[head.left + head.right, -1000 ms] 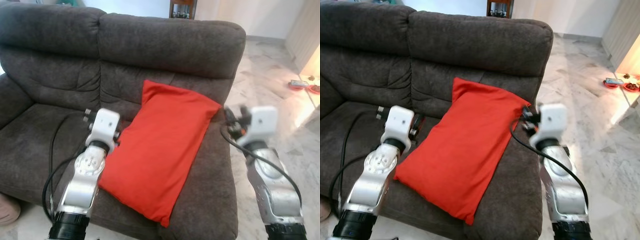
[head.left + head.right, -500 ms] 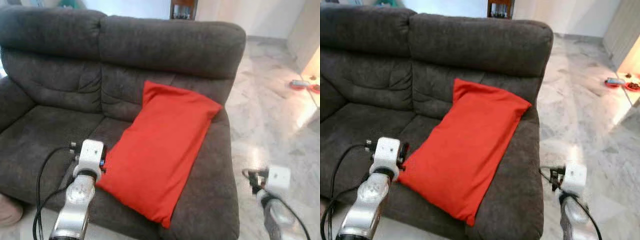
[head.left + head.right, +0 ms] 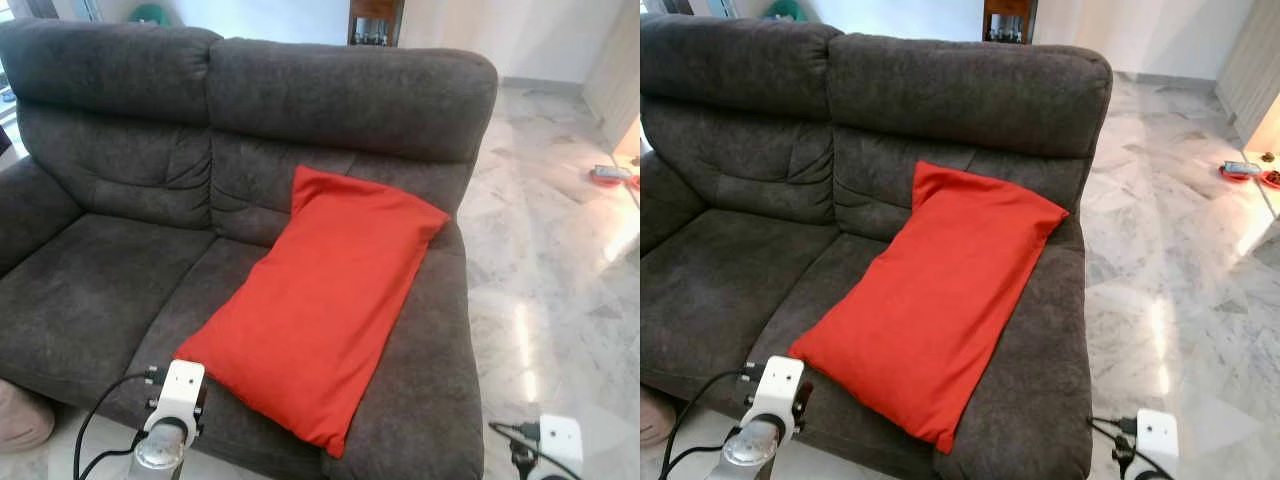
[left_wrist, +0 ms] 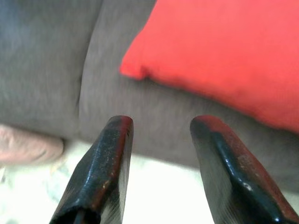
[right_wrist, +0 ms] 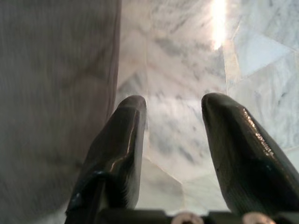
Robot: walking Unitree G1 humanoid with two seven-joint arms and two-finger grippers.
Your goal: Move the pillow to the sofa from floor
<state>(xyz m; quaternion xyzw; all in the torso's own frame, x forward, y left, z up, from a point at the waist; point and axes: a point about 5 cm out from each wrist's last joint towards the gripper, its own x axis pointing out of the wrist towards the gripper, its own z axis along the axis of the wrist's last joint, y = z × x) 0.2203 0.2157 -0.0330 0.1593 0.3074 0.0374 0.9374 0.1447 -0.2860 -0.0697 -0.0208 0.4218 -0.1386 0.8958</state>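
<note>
No text, label, brand, number or sign can be read anywhere, neither on the red pillow (image 3: 325,310) nor on the dark grey sofa (image 3: 120,170) beneath it.

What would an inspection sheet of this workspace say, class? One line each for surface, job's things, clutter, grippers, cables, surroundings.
Surface: dark grey sofa, two seats.
Job's things: red pillow lying tilted on the right seat, top corner against the backrest.
Clutter: pinkish object on the floor by the sofa's front.
Grippers: left gripper open, empty, before the sofa's front edge; right gripper open, empty, over the floor.
Cables: black cables at both wrists.
Surroundings: marble floor; red items far right.
</note>
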